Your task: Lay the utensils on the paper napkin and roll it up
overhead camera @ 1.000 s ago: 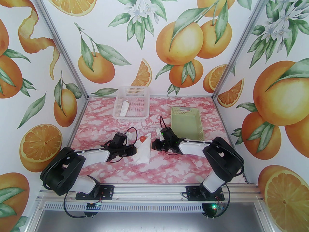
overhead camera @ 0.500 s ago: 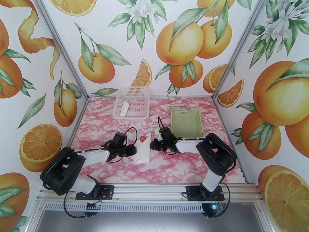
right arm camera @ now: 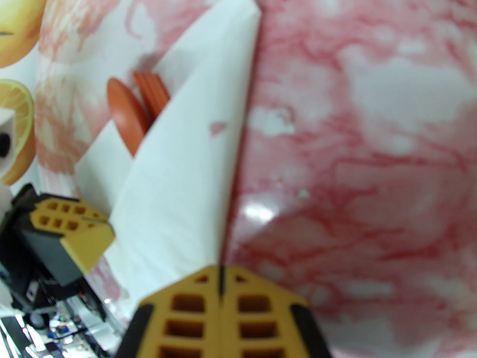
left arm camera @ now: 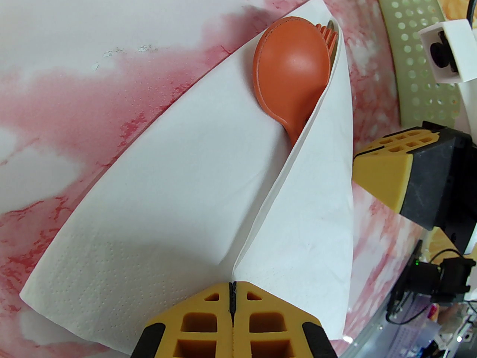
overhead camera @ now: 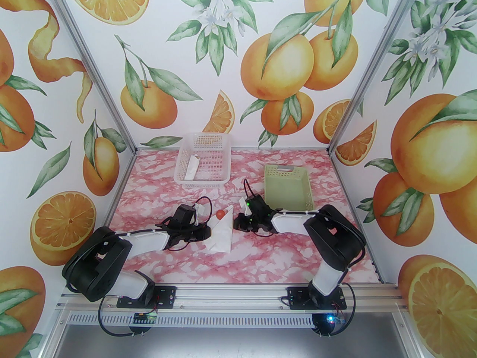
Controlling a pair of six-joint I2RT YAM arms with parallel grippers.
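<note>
"Napkin (overhead camera: 222,233) first — how does it lie?"

"Flat on the pink marbled table (overhead camera: 261,267), with its right flap folded over the utensils. The red-orange spoon (left arm camera: 292,73) pokes out of the far end, and the orange fork (left arm camera: 328,35) is tucked behind it. The knife I can't pick out for certain."

"And the arms?"

"The left gripper (left arm camera: 233,293) sits at the napkin's left side, fingers pressed fully together right where the fold ends. Whether they nip any paper I can't tell. It hasn't budged over the last second, nor has the napkin. The right gripper (right arm camera: 220,270), also closed with nothing in it, is what changed — its arm has swung the elbow inward. The tips have crept up to the napkin's right edge and are now just beside it, maybe touching."

"Meaning?"

"The utensils are placed and the rolling is only part done, I'd say. The right one looks set to push that folded edge over toward the left. Beyond the napkin, the clear basket (overhead camera: 223,151) with a white roll (overhead camera: 190,169) in it and the green basket (overhead camera: 287,168) sit apart from all this."
</note>
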